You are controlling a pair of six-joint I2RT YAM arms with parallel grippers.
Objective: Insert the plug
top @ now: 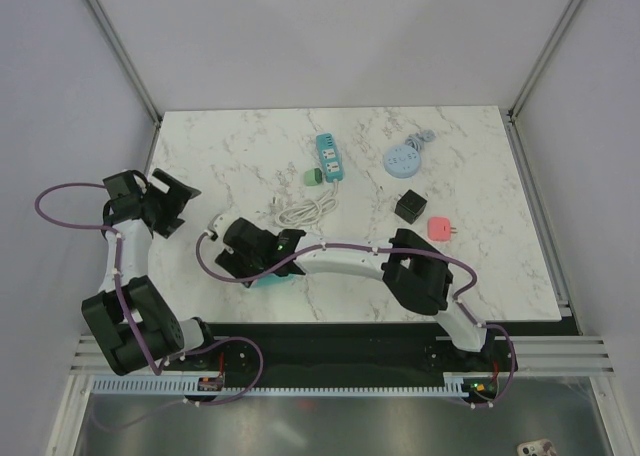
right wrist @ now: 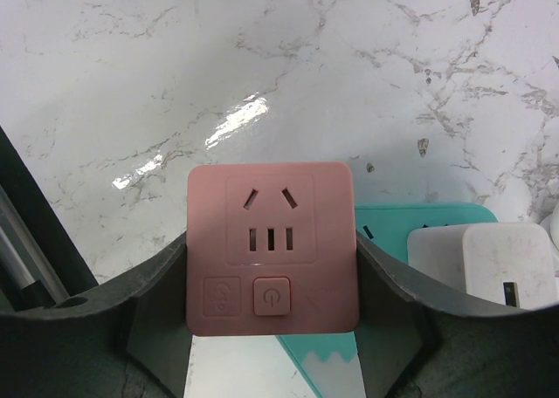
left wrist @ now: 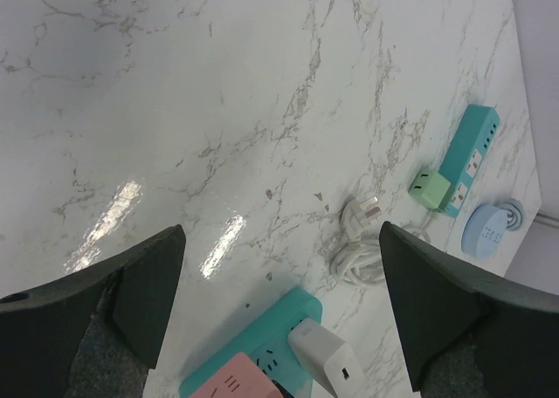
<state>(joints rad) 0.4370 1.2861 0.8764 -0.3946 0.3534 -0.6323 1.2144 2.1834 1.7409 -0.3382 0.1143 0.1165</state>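
Observation:
My right gripper (right wrist: 272, 257) is shut on a pink square plug adapter (right wrist: 271, 241), one finger on each side. It holds the adapter over one end of a teal power strip (right wrist: 419, 223). A white charger (right wrist: 485, 260) is plugged into the strip right beside the adapter. The left wrist view shows the same strip (left wrist: 278, 335), pink adapter (left wrist: 234, 379) and white charger (left wrist: 325, 363). My left gripper (left wrist: 279, 241) is open and empty, above and to the left of the strip. In the top view the right gripper (top: 250, 244) reaches far left and the left gripper (top: 168, 204) is beside it.
A second teal power strip (top: 329, 158) with a green plug (top: 312, 176) lies at the back. A coiled white cable (top: 305, 212) lies near it. A blue round device (top: 403, 159), a black cube (top: 408, 206) and a pink plug (top: 439, 228) sit to the right.

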